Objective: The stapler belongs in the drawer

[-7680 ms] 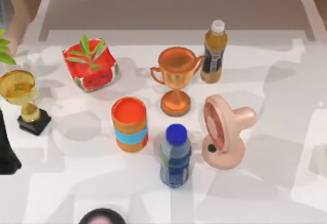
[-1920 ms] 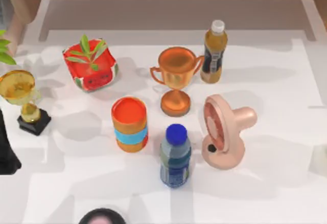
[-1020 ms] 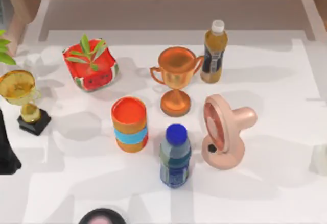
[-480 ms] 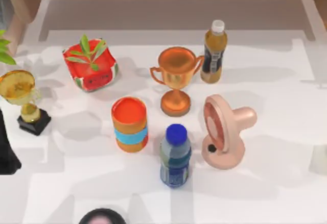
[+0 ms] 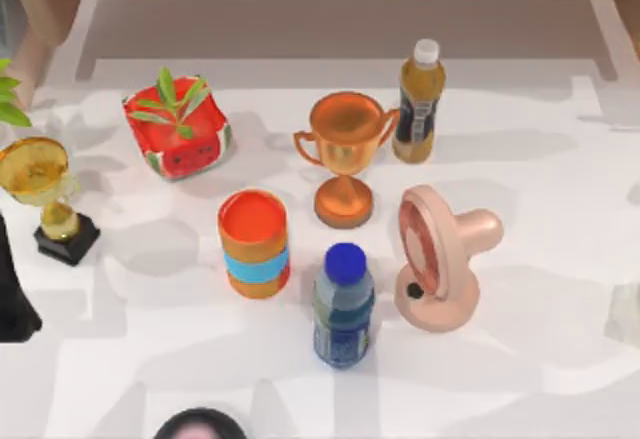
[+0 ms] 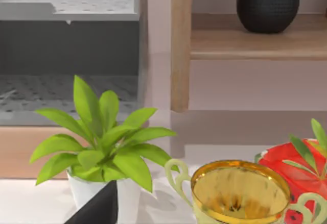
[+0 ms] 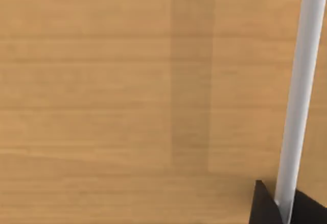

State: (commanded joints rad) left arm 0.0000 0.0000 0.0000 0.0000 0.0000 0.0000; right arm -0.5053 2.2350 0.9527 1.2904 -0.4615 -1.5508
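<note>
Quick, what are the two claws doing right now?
Left end effector: cannot be told.
Right end effector: closed on a white bar before a wooden panel.

Top cam overhead on table (image 5: 560,379); L wrist low, sharing gold trophy (image 5: 40,181); R wrist close on wood panel (image 7: 102,81).
</note>
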